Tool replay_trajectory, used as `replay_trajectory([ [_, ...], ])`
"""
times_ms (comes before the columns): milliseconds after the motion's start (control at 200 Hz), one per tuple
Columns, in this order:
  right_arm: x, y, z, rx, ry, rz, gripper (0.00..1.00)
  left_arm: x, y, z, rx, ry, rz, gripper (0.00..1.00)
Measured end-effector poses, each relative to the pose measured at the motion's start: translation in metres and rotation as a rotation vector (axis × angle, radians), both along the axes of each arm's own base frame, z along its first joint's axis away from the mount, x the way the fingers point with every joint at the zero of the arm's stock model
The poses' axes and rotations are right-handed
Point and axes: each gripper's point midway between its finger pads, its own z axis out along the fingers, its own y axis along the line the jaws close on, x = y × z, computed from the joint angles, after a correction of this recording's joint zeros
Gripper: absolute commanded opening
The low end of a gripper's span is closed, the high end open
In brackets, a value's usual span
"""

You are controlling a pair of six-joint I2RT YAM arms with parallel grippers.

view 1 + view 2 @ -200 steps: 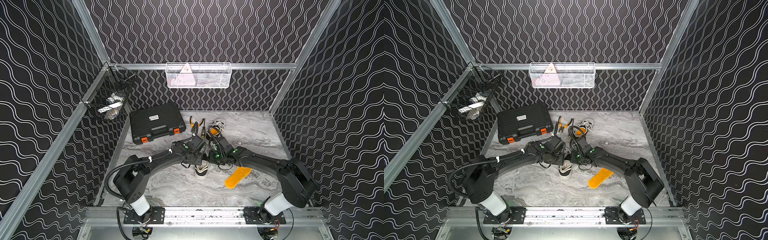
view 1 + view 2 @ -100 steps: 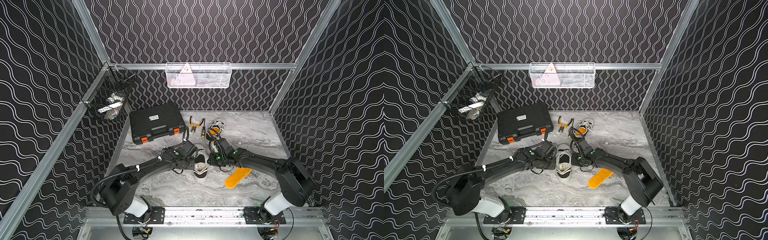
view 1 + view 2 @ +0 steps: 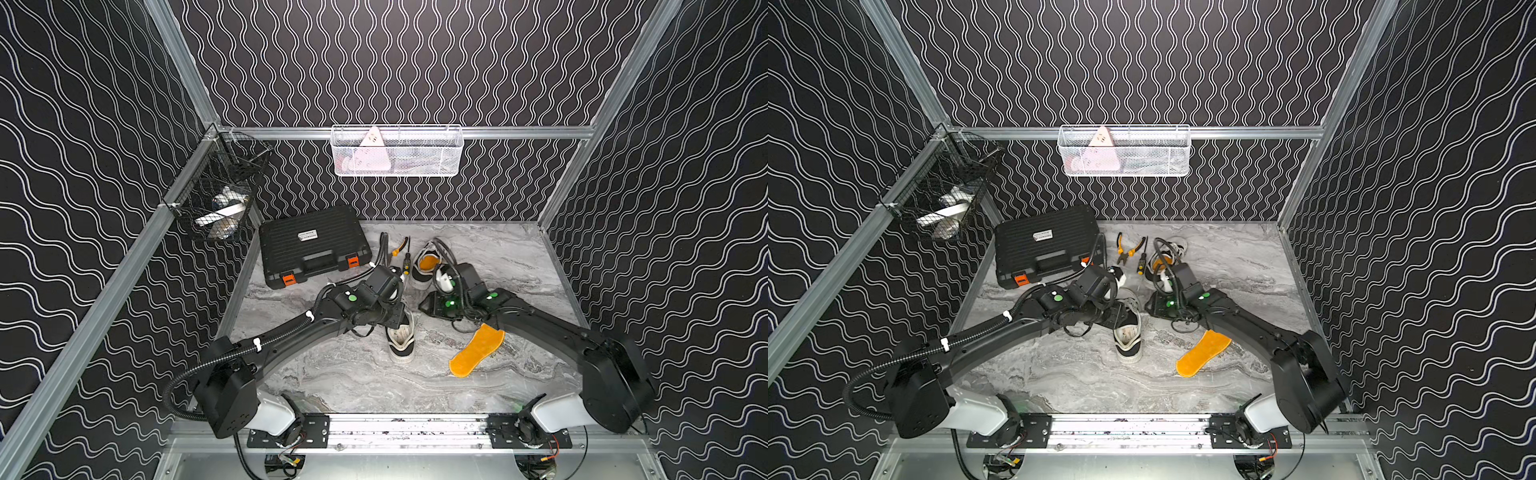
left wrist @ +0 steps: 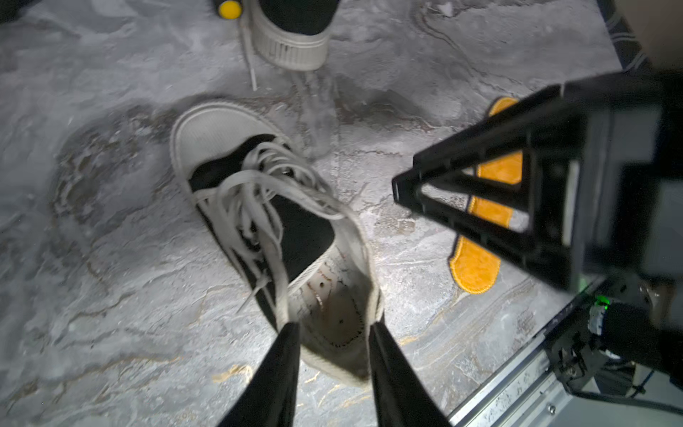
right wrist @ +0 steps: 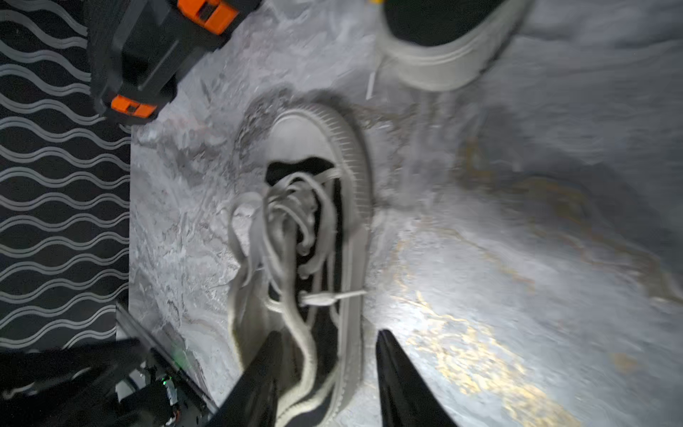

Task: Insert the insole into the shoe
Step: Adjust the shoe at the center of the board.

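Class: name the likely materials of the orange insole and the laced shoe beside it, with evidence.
Insole: probably foam under matte, fuzzy fabric; stitched edge. Shoe: black upper looks like matte canvas; pale ribbed sole band suggests rubber.

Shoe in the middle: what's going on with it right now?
The left gripper is above the shoe, not gripping it. The right gripper is open next to the shoe, holding nothing. The orange insole lies on the table, not yet inserted; the shoe's opening is empty.
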Motion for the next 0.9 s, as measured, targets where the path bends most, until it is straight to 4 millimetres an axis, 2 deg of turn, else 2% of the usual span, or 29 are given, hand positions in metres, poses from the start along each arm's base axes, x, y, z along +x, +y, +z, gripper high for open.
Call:
replay_trajectory([
  [105, 0.006, -0.037, -0.008, 0.002, 0.036, -0.096, 0.45, 0.002, -0.014, -0.007, 0.038, -0.009, -0.095, 0.32],
  [205, 0.011, -0.054, -0.008, -0.001, 0.052, -0.136, 0.46, 0.002, -0.025, -0.016, 0.086, -0.008, -0.17, 0.34],
  [395, 0.013, -0.057, -0.002, 0.004, 0.047, -0.134, 0.47, 0.01, -0.02, -0.035, 0.204, -0.023, -0.219, 0.42],
  [700, 0.012, -0.057, -0.008, 0.007, 0.07, -0.13, 0.49, 0.007, -0.017, -0.058, 0.315, -0.01, -0.289, 0.44],
  [901, 0.013, -0.056, -0.012, 0.005, 0.084, -0.128, 0.51, 0.012, -0.008, -0.072, 0.381, -0.018, -0.273, 0.5],
])
